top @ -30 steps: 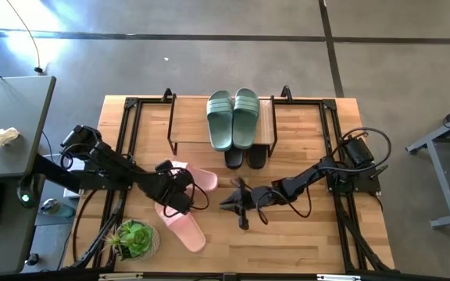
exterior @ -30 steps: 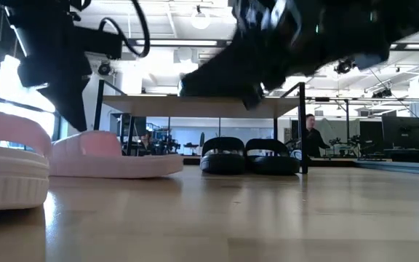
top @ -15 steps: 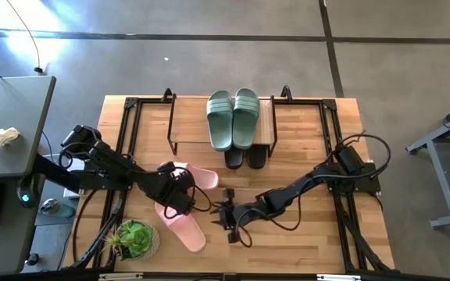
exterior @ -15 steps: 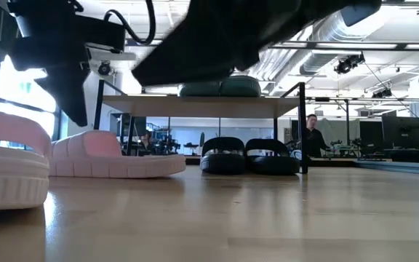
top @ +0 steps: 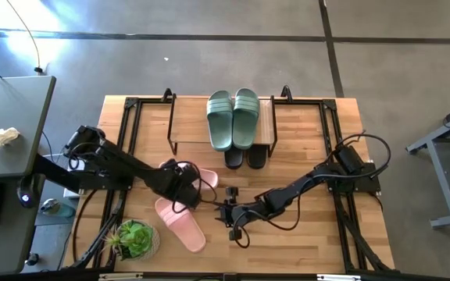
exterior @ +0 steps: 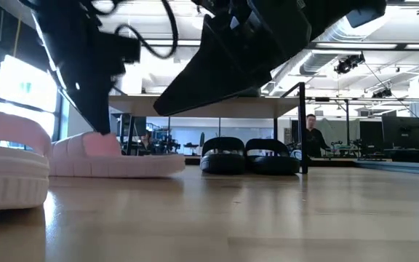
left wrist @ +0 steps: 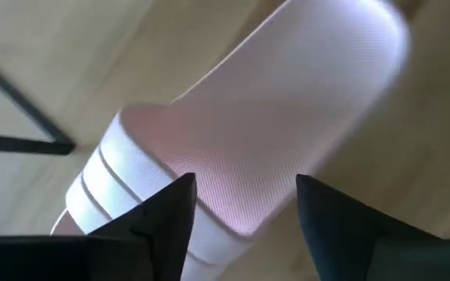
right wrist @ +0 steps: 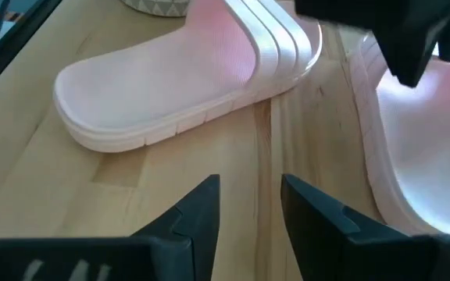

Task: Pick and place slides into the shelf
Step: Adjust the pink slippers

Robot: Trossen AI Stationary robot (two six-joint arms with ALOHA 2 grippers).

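Left end effector (top: 187,190) — now spread (earlier shut) — over pink slide (top: 203,178)

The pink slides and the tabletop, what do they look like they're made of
The pink slides look like soft moulded foam or rubber, matte: a fine dimpled footbed, a ribbed strap and thick rounded edges, though the exact material cannot be told. The tabletop looks like light wood in joined planks with a smooth satin finish: seams and grain lines run along it.

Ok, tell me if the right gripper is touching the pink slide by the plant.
Apart. The right wrist view shows bare table between the right gripper and that pink slide; the high view agrees.
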